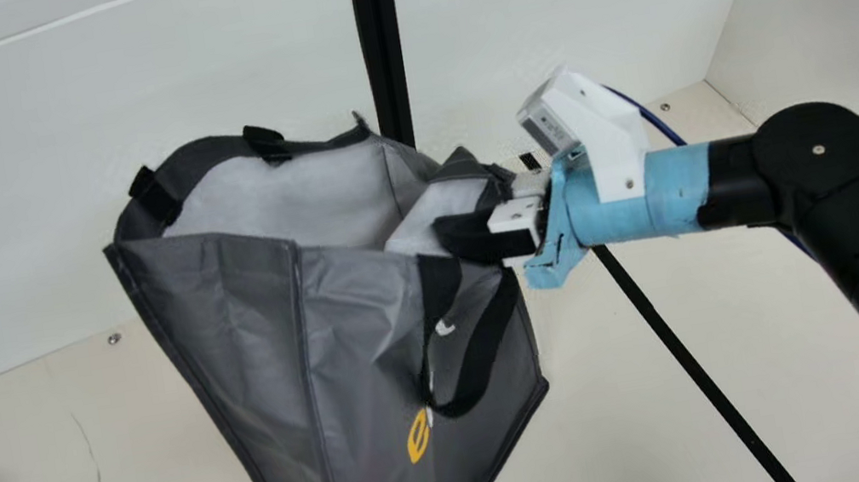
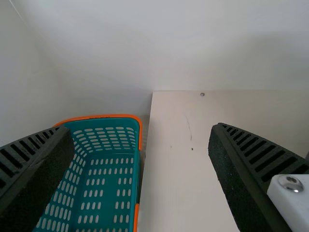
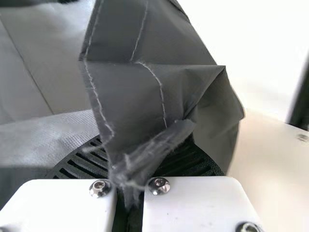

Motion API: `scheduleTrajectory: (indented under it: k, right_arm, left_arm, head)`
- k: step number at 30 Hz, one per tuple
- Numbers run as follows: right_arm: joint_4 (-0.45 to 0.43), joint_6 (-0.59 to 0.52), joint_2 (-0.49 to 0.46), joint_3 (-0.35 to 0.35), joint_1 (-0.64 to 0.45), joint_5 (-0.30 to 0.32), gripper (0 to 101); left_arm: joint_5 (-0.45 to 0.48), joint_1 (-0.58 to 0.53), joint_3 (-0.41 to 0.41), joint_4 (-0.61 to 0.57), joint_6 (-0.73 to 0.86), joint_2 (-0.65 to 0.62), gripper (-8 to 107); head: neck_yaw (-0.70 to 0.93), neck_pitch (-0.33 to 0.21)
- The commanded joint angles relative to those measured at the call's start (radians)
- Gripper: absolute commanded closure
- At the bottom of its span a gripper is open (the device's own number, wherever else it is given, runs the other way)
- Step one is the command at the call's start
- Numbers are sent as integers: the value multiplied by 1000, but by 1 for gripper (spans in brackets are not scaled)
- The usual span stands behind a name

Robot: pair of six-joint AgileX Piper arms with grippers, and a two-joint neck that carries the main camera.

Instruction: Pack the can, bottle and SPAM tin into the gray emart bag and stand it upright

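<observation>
Main view — one gray bag — one right gripper pinching its rim

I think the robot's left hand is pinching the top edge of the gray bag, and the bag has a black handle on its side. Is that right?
Not quite! It's the right hand that is pinching the top edge of the gray bag; the right wrist view shows it. The bag does have a black handle on its side.

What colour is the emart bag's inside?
The bag's inside is pale grey, lighter than outside; best in the main view.
</observation>
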Motion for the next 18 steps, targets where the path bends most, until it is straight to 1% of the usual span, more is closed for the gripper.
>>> scheduleTrajectory:
  k: [1, 10, 18]
  right_arm:
    - [-3, -9, -3, -3, -25, 2, 101]
    - [-25, -35, 0, -27, -125, 20, 101]
    - [-49, -32, 23, -83, -212, 9, 101]
  left_arm:
    - [0, 0, 0, 0, 0, 0, 9]
    - [0, 0, 0, 0, 0, 0, 9]
    - [0, 0, 0, 0, 0, 0, 9]
  head:
    - [-1, -23]
    - [-1, -23]
    - [-1, -23]
